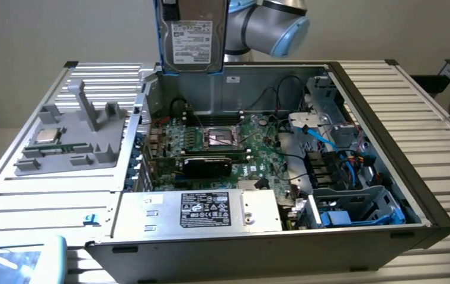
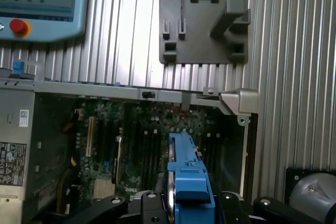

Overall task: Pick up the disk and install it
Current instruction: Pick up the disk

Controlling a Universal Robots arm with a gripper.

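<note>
We see soft, even light; the case [image 1: 260, 83] interior lies dimmer in shade, while the ribbed desk [image 1: 414, 118] gleams palely.

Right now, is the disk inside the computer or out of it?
Out. The disk hangs upright above the open computer case, label showing, with the gripper shut on its blue carrier.

No legible wording on the disk [image 1: 192, 41] label or the power supply [image 1: 209, 210] label
</note>
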